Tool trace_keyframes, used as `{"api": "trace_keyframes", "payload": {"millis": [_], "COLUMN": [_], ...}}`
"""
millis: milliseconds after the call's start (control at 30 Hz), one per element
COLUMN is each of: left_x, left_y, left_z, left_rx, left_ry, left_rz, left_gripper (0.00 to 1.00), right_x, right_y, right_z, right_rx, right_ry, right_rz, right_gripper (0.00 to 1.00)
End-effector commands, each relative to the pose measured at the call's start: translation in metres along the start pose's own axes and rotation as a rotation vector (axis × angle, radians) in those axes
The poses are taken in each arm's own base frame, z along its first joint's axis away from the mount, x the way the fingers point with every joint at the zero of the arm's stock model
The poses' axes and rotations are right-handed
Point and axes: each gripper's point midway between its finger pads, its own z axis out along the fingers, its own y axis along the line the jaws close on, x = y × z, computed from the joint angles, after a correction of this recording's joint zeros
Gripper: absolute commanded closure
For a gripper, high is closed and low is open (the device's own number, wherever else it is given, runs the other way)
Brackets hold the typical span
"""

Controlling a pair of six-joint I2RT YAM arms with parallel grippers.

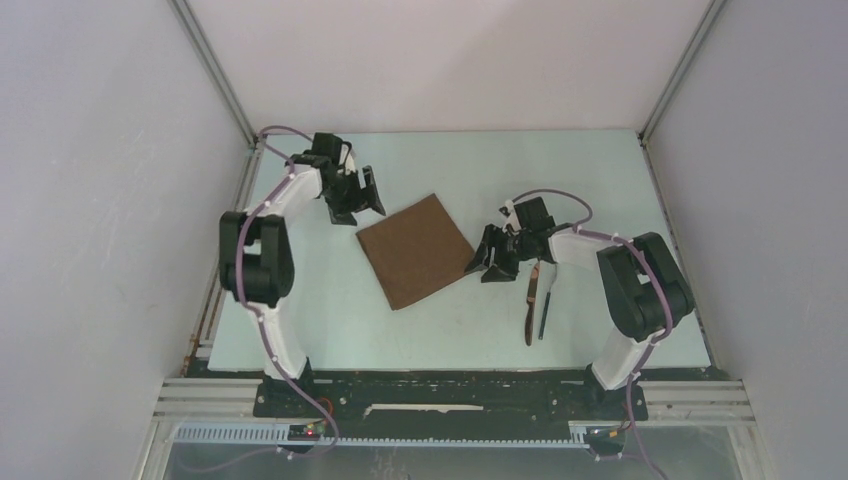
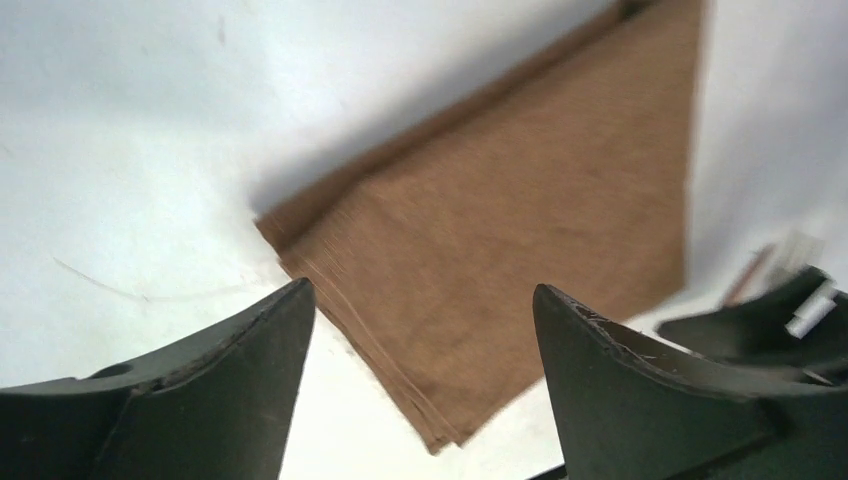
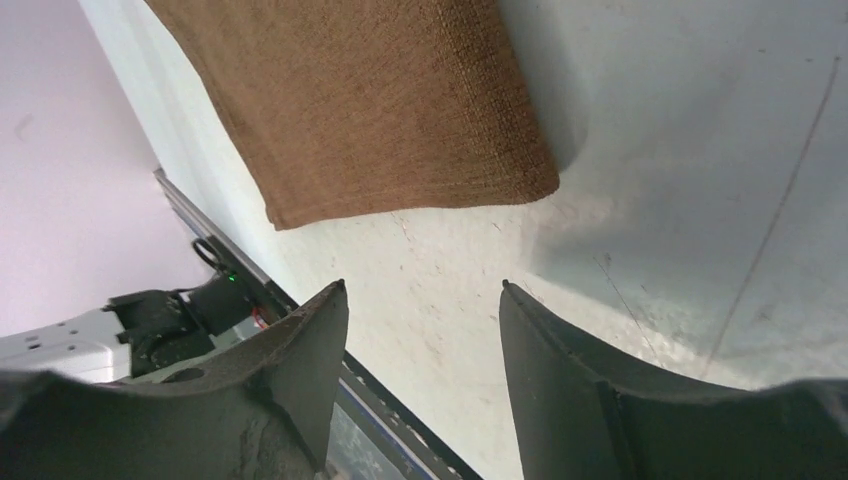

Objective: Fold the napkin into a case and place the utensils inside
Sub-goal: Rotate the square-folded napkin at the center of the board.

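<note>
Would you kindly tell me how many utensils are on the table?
2: a brown-handled knife and a thinner dark-handled piece, lying side by side to the right of the napkin.

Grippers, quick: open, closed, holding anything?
Left gripper: open, holding nothing.
Right gripper: open, holding nothing.

Built alike on both sides: left arm (image 1: 262,262) and right arm (image 1: 640,285) in glossy white link shells broken by bulky black joint housings, bolted to a long black base plate (image 1: 440,395). Threaded along each with a thin lilac cable (image 1: 283,131), arching loose near the wrist. Ended in all-black grippers, left gripper (image 1: 363,213) and right gripper (image 1: 482,272), with broad matte wedge fingers (image 2: 230,385) tapering to blunt tips, inner edges lightly scuffed and speckled with pale dust.
</note>
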Motion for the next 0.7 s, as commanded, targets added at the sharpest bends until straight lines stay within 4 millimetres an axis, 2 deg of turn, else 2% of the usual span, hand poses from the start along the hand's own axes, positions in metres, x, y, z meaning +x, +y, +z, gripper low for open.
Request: {"api": "trace_keyframes", "payload": {"millis": [0, 133, 233, 433, 667], "left_x": [0.02, 0.013, 0.009, 0.019, 0.01], "left_y": [0.043, 0.035, 0.051, 0.076, 0.08], "left_z": [0.026, 0.036, 0.034, 0.03, 0.019], "left_rx": [-0.16, -0.098, -0.165, -0.243, -0.288], "left_ry": [0.2, 0.176, 0.169, 0.188, 0.144], "left_rz": [0.063, 0.071, 0.09, 0.081, 0.104], "left_gripper": [0.16, 0.19, 0.22, 0.34, 0.39], "right_x": [-0.018, -0.029, -0.034, -0.038, -0.037], "right_y": [0.018, 0.012, 0.008, 0.007, 0.0], "right_z": [0.006, 0.02, 0.027, 0.026, 0.028], "right_rx": [-0.11, -0.102, -0.105, -0.115, -0.094], "right_ry": [-0.083, -0.124, -0.138, -0.146, -0.145], "right_rz": [0.059, 0.124, 0.15, 0.132, 0.136], "right_gripper": [0.37, 0.43, 0.49, 0.52, 0.62]}}
